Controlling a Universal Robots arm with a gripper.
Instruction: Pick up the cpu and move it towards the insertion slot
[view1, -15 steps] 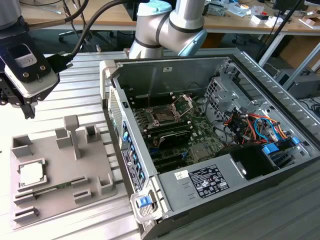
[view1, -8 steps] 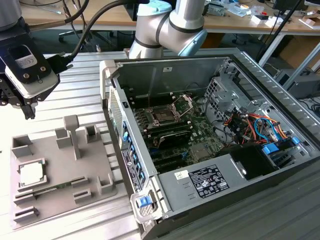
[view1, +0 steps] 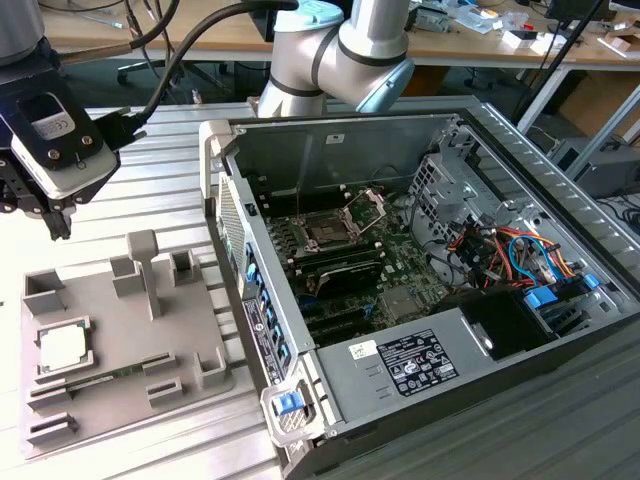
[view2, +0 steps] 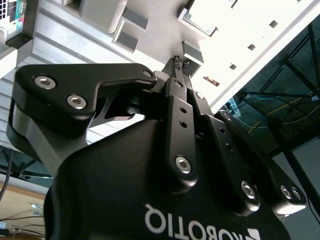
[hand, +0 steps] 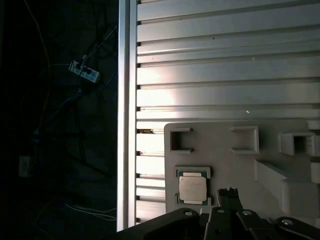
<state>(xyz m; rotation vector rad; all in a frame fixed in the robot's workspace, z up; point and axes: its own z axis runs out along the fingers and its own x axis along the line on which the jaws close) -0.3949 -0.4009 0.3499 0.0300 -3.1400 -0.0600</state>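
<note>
Ribbed aluminium surface (view1: 165, 160) carries the whole job, with workshop benches and cables behind. At the exterior view's left, the hand (view1: 55, 222) hangs in the air above the far corner of a grey plastic tray (view1: 110, 310), not touching anything. In the second wrist view its fingertips (view2: 176, 62) are drawn together with only a sliver between them, and nothing is held. Below it, the cpu (view1: 62, 347) lies flat in its square pocket at the tray's near-left part, silvery top up. A thin green memory stick (view1: 95, 377) lies just beside it. In the first wrist view the cpu (hand: 192, 188) sits close to the hand's tips (hand: 227, 192), a little to one side of them.

Further to the exterior view's right stands the opened computer case (view1: 330, 125). The insertion slot (view1: 326, 232) is on its green board, with the metal frame swung up, well apart from the tray.

The step in hand looks like the approach for the pick, with the chip not yet lifted. A grasp here would call for spread fingers, centred squarely over the pocket and lowered onto the chip's thin edges.
</note>
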